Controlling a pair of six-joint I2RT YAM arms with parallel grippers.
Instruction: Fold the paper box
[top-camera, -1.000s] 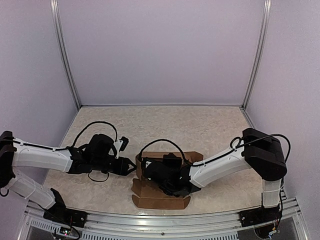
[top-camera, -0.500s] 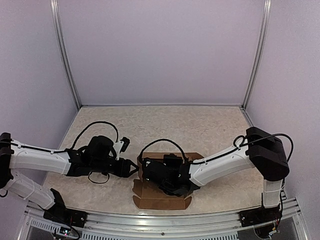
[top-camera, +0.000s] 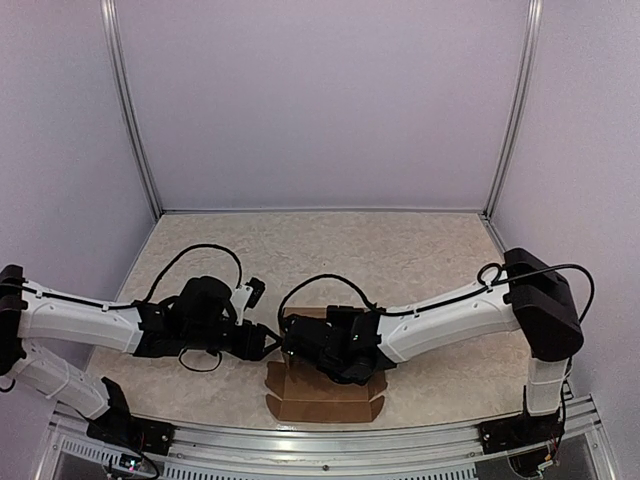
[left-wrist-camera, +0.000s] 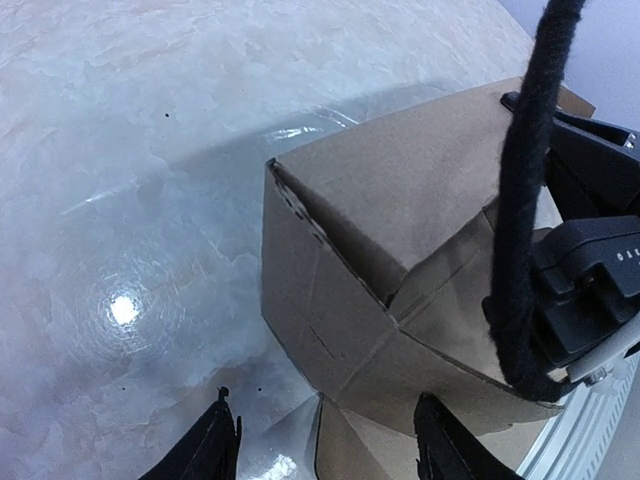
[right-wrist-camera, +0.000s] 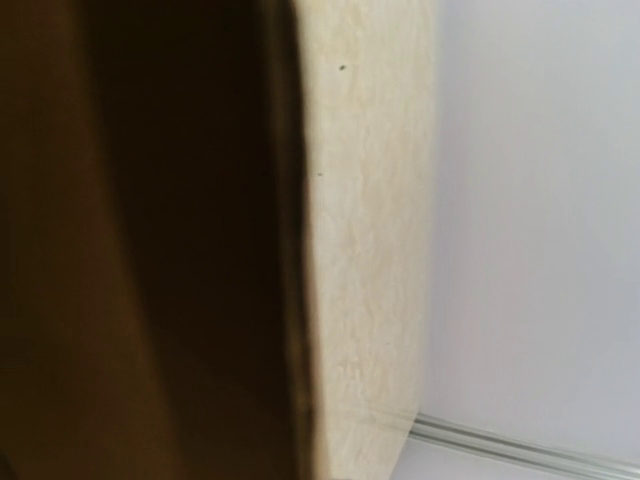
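Cardboard lies closest to the near edge of the table (top-camera: 420, 250): the flat, scalloped flap of the paper box (top-camera: 322, 397) sits just in front of the rail between the two arm bases. Behind that flap the box rises into a partly folded body, a little left of the table's middle. In the left wrist view its corner stands up off the marbled surface, with creased panels overlapping below it and a dashed fold line along one edge.

From the left side, the left gripper (left-wrist-camera: 325, 445) points at that raised end of the box with its two dark fingers spread apart; nothing sits between them, and they stop just short of the cardboard.

From the right side, the right gripper (top-camera: 300, 350) presses down on top of the folded body. Its fingers are hidden against the cardboard, pressed together; whether they pinch any panel cannot be told. Its wrist view is filled with blurred brown board beside a strip of table. A black cable (top-camera: 320, 285) arches over that wrist, toward the far edge
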